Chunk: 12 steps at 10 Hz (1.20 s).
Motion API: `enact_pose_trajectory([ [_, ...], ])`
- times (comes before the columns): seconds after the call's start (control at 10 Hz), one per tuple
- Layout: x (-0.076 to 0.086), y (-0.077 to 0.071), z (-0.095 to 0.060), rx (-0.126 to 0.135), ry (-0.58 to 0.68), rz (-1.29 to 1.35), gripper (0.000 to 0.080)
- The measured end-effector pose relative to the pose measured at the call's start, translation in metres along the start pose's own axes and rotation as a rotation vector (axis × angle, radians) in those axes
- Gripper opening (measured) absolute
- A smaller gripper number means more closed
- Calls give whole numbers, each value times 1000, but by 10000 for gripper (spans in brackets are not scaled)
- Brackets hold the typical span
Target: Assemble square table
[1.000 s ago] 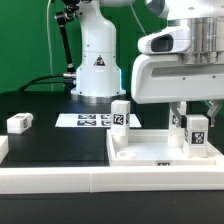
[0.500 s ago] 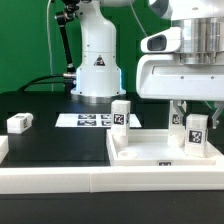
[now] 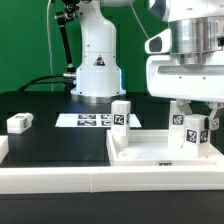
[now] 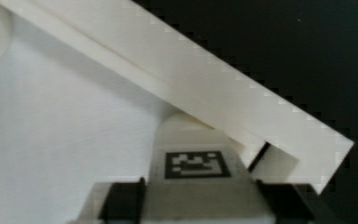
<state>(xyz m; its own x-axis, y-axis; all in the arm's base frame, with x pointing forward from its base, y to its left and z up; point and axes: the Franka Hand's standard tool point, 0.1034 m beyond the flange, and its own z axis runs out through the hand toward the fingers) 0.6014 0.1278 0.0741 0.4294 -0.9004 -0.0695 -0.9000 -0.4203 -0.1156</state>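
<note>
1. Black desk (image 3: pixel 50 150) is carrying everything; white robot base (image 3: pixel 97 60) is standing behind.
2. Loose leg (image 3: pixel 19 123) is lying near the desk's left edge in the exterior view; marker board (image 3: pixel 88 120) is lying further right.
3. Square table top (image 3: pixel 150 152) is sitting at the right front, with second leg (image 3: pixel 120 113) standing upright at its back left corner.
4. Gripper (image 3: pixel 196 125) is gripping third leg (image 3: pixel 196 133) between half-closed jaws at the front right corner.
5. Judgement: keeping that leg plumb and pressing lightly should be helping it seat; the joint itself is hidden.

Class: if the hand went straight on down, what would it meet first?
The small white block leg in the hand would meet the large white plastic square table top directly below; it may touch already, depth is unclear.
</note>
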Motion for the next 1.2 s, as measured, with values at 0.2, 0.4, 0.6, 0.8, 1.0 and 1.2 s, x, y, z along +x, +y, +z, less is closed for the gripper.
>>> enact_pose_trajectory([
  [0.2,-1,0,0,5,-11,173,290],
  [0.4,-1,0,0,8,-22,334,290],
  [0.6,0,0,1,8,-28,396,290],
  [0.8,0,0,1,9,-30,445,290],
  [1.0,0,0,1,8,-30,395,290],
  [1.2,0,1,3,6,-29,321,584],
])
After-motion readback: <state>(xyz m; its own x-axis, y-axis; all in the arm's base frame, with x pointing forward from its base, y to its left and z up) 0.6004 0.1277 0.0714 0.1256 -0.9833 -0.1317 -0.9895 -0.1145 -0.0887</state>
